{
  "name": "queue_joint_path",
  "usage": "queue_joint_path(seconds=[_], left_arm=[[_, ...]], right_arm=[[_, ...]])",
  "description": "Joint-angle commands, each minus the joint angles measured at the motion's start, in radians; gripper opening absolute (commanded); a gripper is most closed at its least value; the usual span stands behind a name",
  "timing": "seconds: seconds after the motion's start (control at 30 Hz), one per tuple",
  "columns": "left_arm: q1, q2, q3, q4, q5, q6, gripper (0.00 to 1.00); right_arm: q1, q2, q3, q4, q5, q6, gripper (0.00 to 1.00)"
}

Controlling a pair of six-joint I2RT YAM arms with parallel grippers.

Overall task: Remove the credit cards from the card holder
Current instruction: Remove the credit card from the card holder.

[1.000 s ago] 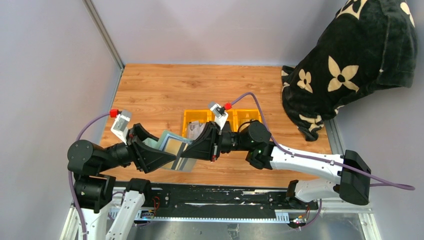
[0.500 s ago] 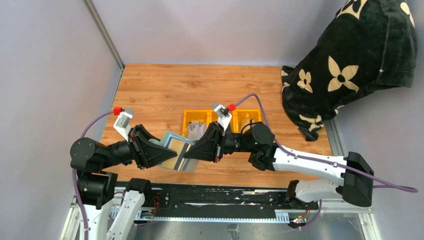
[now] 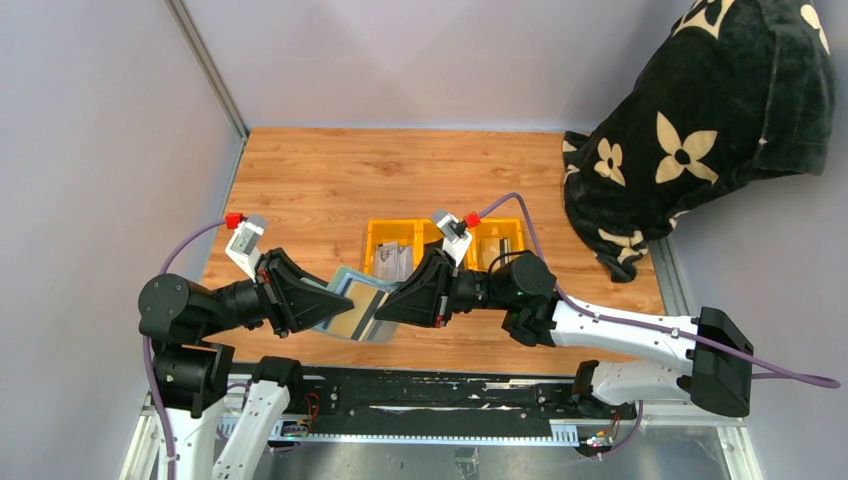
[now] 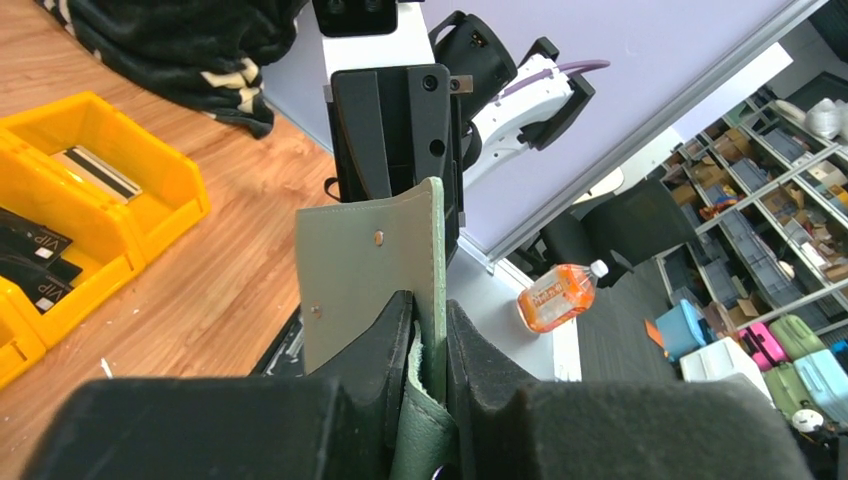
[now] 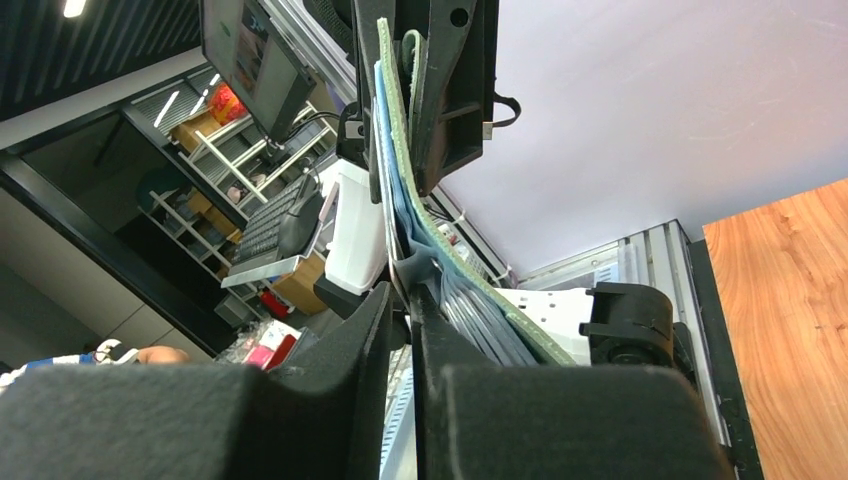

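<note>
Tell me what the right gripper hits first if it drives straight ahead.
The card holder: its edge sits between the fingers of the right gripper. Directly beyond, seemingly in line, is the left gripper, clamped on the holder's other side.

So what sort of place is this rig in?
Probably a lab or workshop: a wooden table boxed in by grey panels, with stocked shelves and a monitor beyond.

The left pincer [image 3: 322, 305] and right pincer [image 3: 383, 311] hide the card holder's [image 3: 352, 309] ends — what the right fingers [image 5: 360, 340] nip inside it is unclear.
</note>
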Motion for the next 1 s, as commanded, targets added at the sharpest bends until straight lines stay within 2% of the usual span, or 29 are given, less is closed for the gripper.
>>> queue_joint_path(seconds=[0.0,0.07,0.13,0.17,0.27,0.33,0.67,0.9,0.93,0.97], left_arm=[[-0.002,0.007,0.028,0.017,0.008,-0.003,0.15],[-0.002,0.006,0.026,0.012,0.006,0.001,0.13],[-0.002,0.007,0.026,0.010,0.007,0.002,0.12],[-0.002,0.007,0.028,0.009,0.006,0.004,0.12],[-0.001,0.007,0.030,0.008,0.006,0.006,0.11],[-0.002,0.007,0.033,0.008,0.006,0.007,0.11],[-0.002,0.015,0.049,0.007,-0.004,0.007,0.08],[-0.002,0.014,0.051,0.000,-0.013,0.010,0.07],[-0.002,0.013,0.051,-0.004,-0.015,0.014,0.07],[-0.002,0.012,0.050,-0.012,-0.017,0.021,0.07]], right_arm=[[0.014,-0.020,0.001,0.094,0.021,0.017,0.21],[0.013,-0.010,0.014,0.114,0.017,0.028,0.27],[0.014,0.001,0.025,0.135,0.007,0.041,0.27],[0.014,0.007,0.028,0.146,0.003,0.047,0.24],[0.013,0.015,0.021,0.177,-0.005,0.060,0.04],[0.013,0.010,0.004,0.195,-0.002,0.063,0.00],[0.014,-0.044,-0.099,0.236,0.070,0.053,0.00],[0.016,-0.030,-0.102,0.259,0.085,0.061,0.00],[0.017,-0.028,-0.095,0.256,0.079,0.061,0.04],[0.018,-0.025,-0.088,0.252,0.073,0.060,0.15]])
